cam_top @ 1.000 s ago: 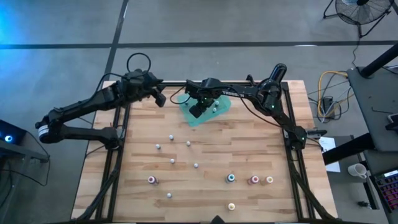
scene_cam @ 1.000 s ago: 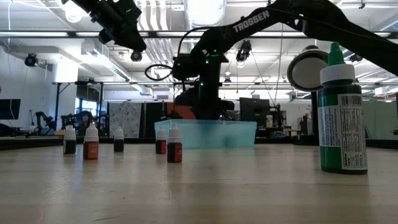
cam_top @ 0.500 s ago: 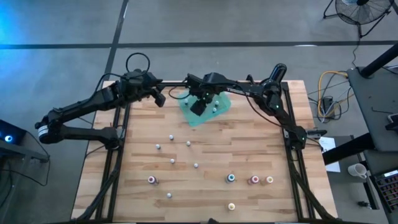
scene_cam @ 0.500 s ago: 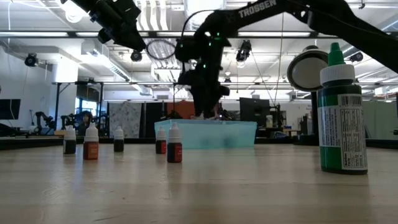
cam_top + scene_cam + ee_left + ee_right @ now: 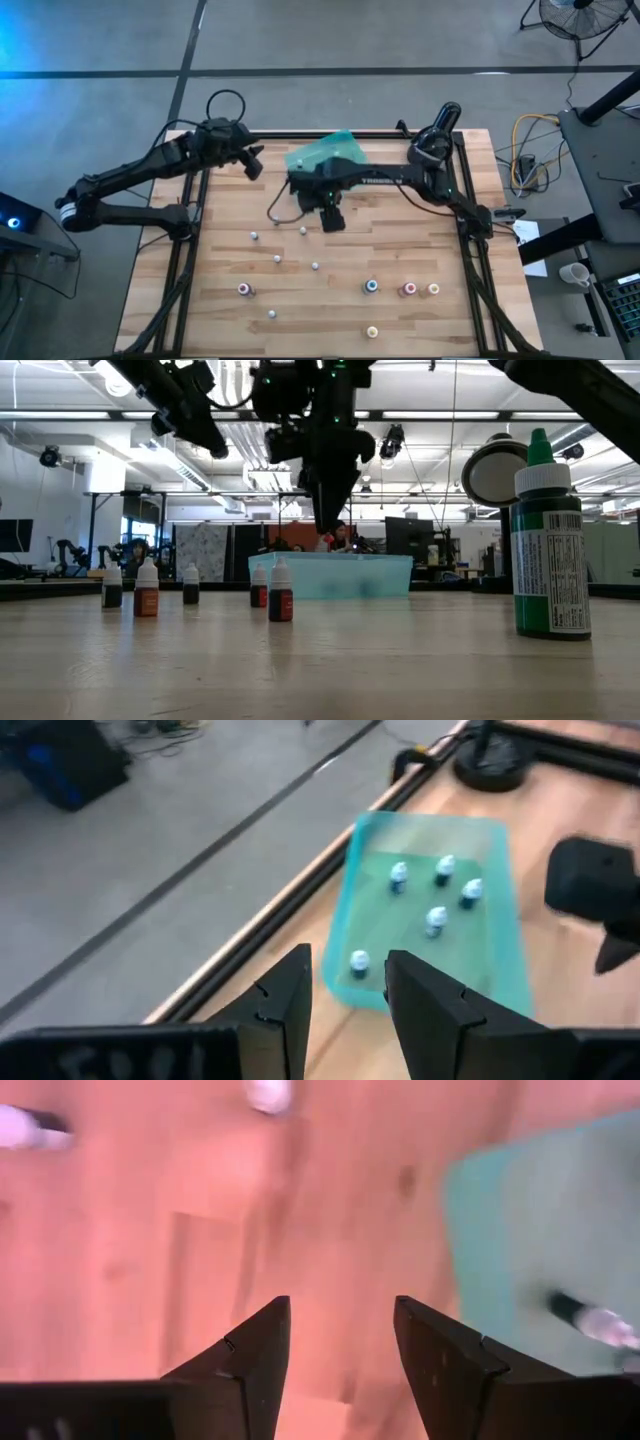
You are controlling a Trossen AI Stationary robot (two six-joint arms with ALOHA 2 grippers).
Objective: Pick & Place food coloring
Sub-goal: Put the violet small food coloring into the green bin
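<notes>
Right gripper (image 5: 333, 221) left the tray empty-handed

It had swung off the teal tray (image 5: 322, 157) toward the loose food coloring bottles (image 5: 289, 246) on the table (image 5: 440, 330), fingers apart and holding nothing, so a drop looked finished. 5 bottles stood in the tray; left gripper (image 5: 345, 992) hovered nearby, fingers part-open, empty.

White-capped bottles (image 5: 371, 286) stand on the pale striped wood table (image 5: 420, 250), with a translucent teal tray (image 5: 318, 153) near its far edge.
</notes>
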